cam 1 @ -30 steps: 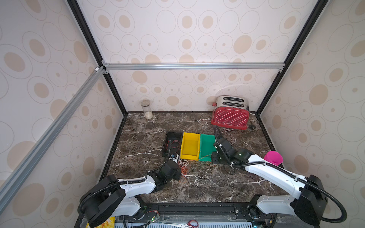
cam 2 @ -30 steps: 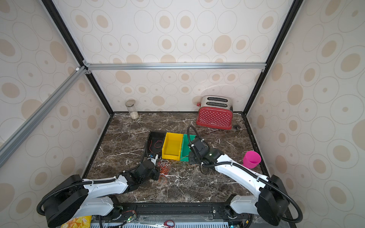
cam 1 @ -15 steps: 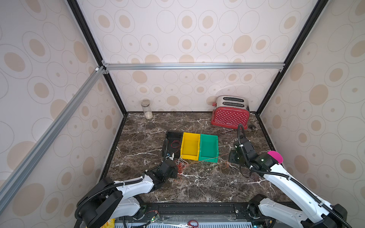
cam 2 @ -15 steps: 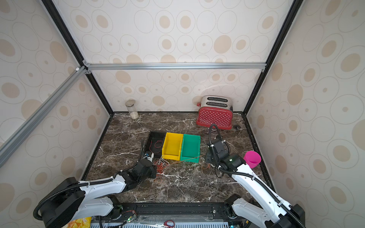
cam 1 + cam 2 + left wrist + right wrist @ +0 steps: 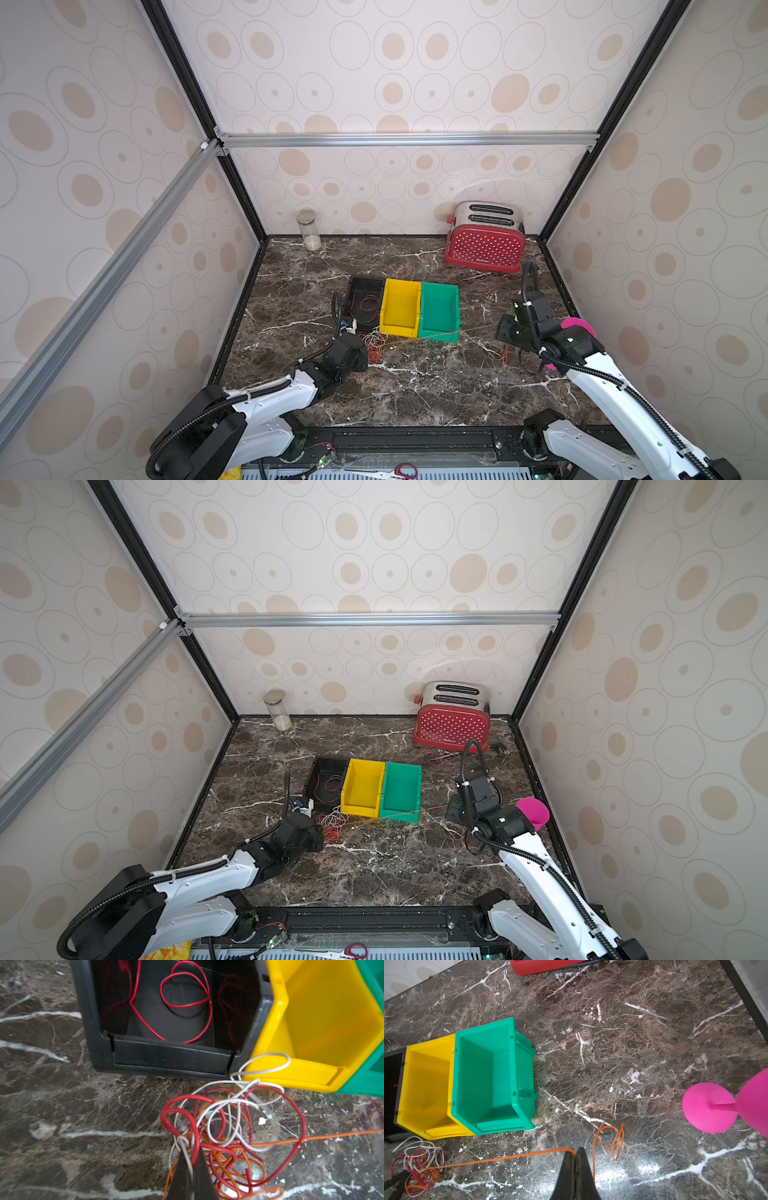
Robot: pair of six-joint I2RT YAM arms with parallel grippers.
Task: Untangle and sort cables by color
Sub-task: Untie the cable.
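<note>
A tangle of red, white and orange cables (image 5: 228,1136) lies on the marble in front of the black bin (image 5: 166,1057) and yellow bin (image 5: 278,1012). My left gripper (image 5: 192,1153) is at the tangle's near edge, shut on a white cable, with a red strand against its tip. One orange cable (image 5: 508,1157) runs taut from the tangle past the green bin (image 5: 517,1064) to my right gripper (image 5: 575,1152), which is shut on it. Its free end curls on the marble beyond the tips. A red cable (image 5: 187,1001) lies in the black bin. In both top views the orange cable (image 5: 457,331) (image 5: 432,809) shows as a thin line.
A red toaster (image 5: 484,243) stands at the back right and a glass jar (image 5: 309,230) at the back left. A pink goblet (image 5: 708,1109) stands close beside my right arm. Scissors (image 5: 405,471) lie on the front rail. The yellow and green bins hold nothing.
My right arm has swung right, from the green bin toward the pink goblet, drawing the orange cable out of the tangle. The left gripper has stayed at the tangle.
</note>
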